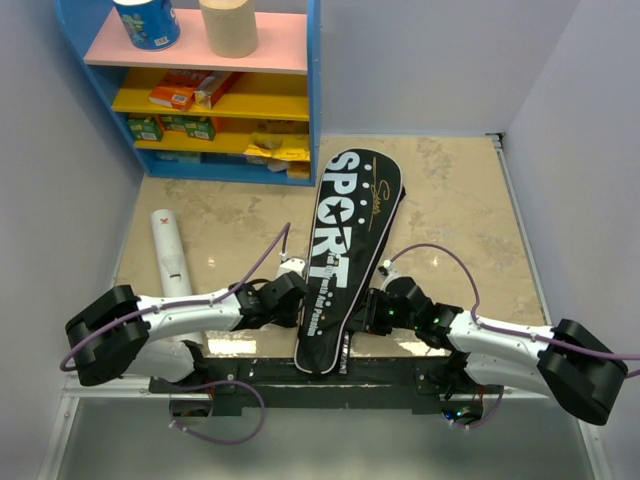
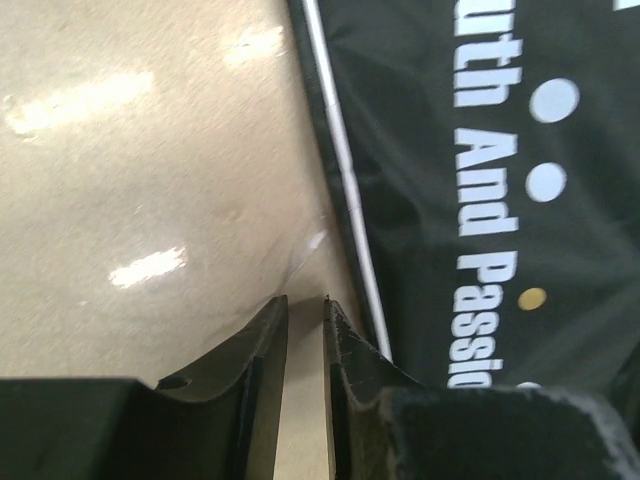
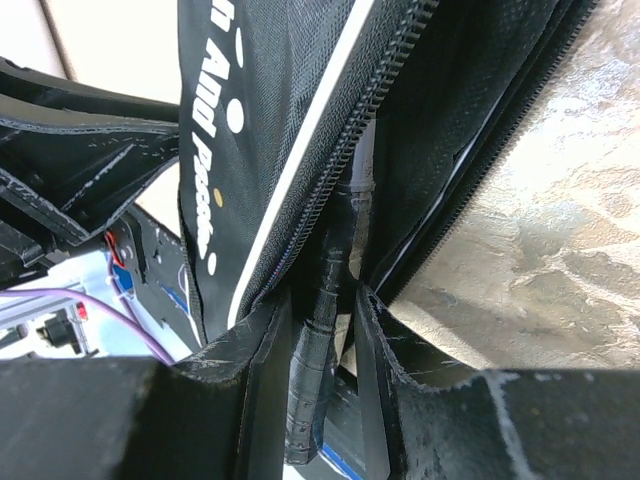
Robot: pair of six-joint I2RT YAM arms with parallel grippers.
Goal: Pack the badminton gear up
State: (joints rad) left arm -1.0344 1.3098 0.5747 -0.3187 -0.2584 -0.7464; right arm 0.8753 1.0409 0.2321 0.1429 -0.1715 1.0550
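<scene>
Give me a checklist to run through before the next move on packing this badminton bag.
1. Bag zipper open along the right side: ok.
2. Racket handle lies between the right fingers: ok.
3. Firm grip on that handle: cannot tell.
4. Left fingers empty, beside the bag's edge: ok.
5. White tube packed: not ok, it lies on the table left of the bag.
6. Second racket inside: cannot tell.

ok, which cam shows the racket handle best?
Right wrist: the black racket handle sits between the fingers of the right pincer, inside the open zipper of the SPORT bag. Top external shows only the handle's end beside the bag; left wrist shows only its lettered face.
</scene>
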